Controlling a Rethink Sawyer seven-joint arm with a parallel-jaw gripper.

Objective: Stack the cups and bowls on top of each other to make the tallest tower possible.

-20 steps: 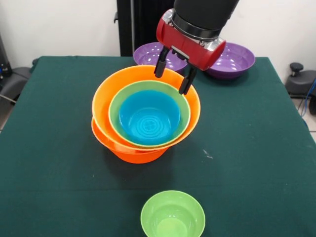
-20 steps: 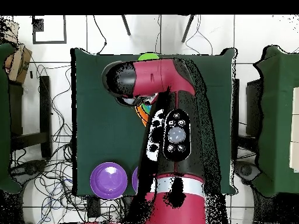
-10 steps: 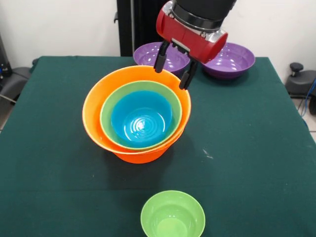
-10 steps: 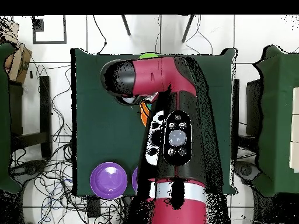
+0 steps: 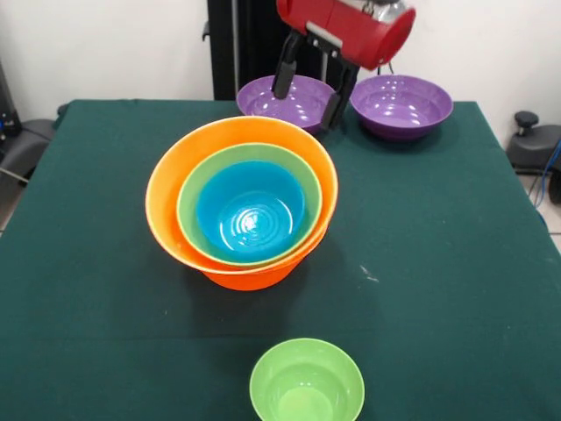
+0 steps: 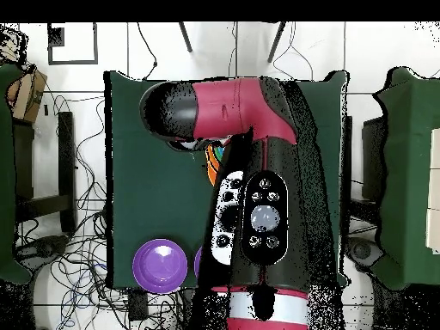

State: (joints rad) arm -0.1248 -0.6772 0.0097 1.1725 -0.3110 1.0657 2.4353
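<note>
Left to right: the tower [image 5: 241, 210], orange, green and blue bowls nested at table centre, glossy, light, likely slippery, best gripped by a rim; small green bowl [image 5: 307, 383] in front; gripper [image 5: 308, 83] above, jaws apart, empty.

Glossy smooth plastic bowls [image 5: 241, 203] on matt green cloth tabletop [image 5: 456, 263].

Gripper [image 5: 309, 85] raised — fingers apart

arm [image 6: 249, 172]: red, black | tool [image 5: 310, 87]: black fingers, red housing
</note>
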